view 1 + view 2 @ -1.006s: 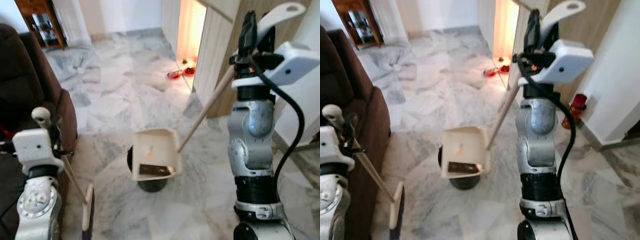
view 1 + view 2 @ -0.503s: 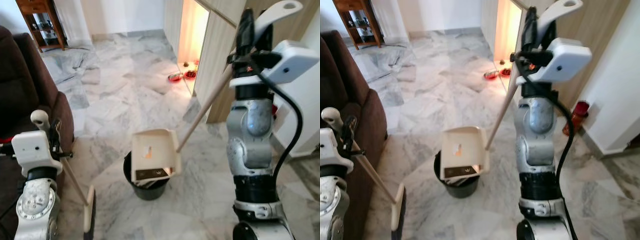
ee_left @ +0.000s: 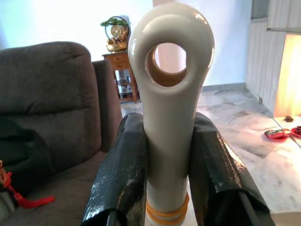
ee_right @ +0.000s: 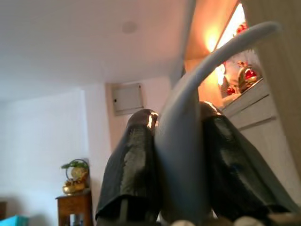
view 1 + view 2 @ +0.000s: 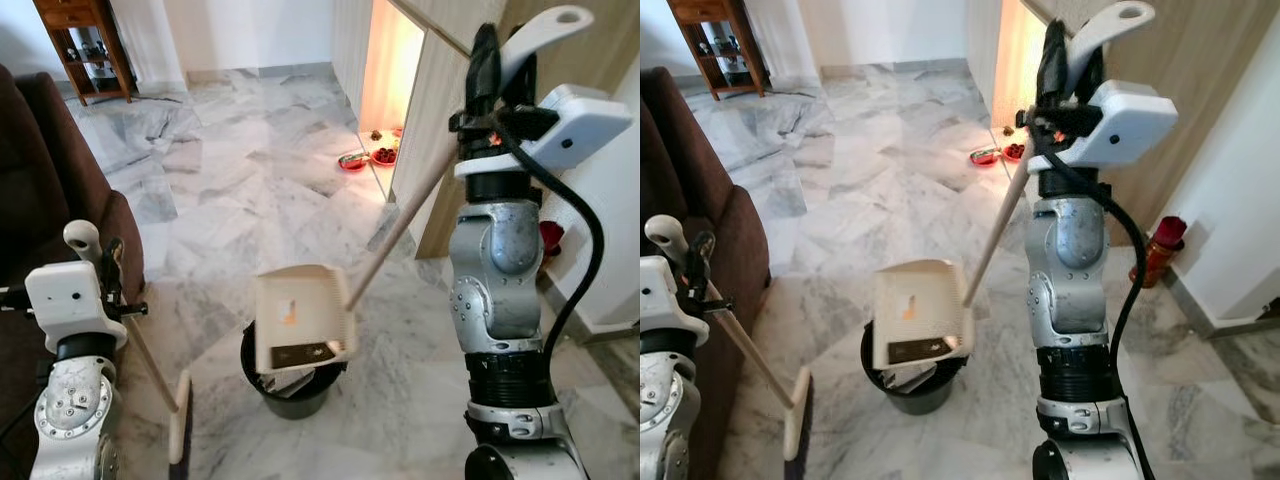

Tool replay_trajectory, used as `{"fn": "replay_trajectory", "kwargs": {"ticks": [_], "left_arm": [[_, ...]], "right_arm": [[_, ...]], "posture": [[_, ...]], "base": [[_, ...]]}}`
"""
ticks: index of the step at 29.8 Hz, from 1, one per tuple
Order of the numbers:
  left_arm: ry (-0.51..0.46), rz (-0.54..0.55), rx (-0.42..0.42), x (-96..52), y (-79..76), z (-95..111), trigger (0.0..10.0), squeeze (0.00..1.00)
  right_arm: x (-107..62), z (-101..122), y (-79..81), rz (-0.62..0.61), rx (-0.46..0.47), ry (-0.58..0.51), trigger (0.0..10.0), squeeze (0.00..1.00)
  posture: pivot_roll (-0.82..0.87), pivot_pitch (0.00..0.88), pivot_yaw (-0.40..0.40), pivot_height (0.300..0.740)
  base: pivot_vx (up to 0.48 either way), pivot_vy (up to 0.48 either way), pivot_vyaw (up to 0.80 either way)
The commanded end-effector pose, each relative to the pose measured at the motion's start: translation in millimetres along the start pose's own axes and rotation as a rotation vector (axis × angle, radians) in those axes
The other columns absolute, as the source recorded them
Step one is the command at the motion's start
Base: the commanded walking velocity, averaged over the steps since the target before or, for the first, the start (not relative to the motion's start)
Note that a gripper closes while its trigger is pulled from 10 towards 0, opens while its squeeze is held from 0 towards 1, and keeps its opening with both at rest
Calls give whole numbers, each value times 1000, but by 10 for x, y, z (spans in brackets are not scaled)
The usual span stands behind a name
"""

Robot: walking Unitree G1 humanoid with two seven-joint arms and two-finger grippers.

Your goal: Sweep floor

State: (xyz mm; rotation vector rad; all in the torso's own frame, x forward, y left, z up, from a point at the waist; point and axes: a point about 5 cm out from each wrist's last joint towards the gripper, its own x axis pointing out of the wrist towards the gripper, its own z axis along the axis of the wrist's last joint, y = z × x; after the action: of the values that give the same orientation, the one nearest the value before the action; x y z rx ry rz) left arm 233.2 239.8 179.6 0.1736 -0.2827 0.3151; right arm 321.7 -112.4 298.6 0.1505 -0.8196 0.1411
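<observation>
Dustpan tipped over the bin, mid-frame

Right tool (image 5: 487,60) clamped on the dustpan (image 5: 297,318) handle above the black bin (image 5: 290,385); left tool (image 3: 164,155) squeezing the broom (image 5: 150,370) handle, lower left.

Head cameras look down from above the black bin (image 5: 292,375) — both share it and the marble floor (image 5: 240,190) beyond. Each wrist camera sits close behind its fingers, the left facing about level, the right upward along a handle — away from the bin.
</observation>
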Motion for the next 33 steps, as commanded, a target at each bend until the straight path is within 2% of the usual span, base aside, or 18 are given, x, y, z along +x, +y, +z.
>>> {"fn": "replay_trajectory", "kwargs": {"ticks": [1,33], "left_arm": [[-61,0,11,18,0,122,10000,0],[-68,-7,-4,26,-59,122,10000,0]], "right_arm": [[73,163,-33,-18,20,-79,10000,0],[71,164,2,25,46,-74,10000,0]], "posture": [[60,67,27,740],[59,69,22,740]], "base": [[292,0,0],[292,0,0]]}}
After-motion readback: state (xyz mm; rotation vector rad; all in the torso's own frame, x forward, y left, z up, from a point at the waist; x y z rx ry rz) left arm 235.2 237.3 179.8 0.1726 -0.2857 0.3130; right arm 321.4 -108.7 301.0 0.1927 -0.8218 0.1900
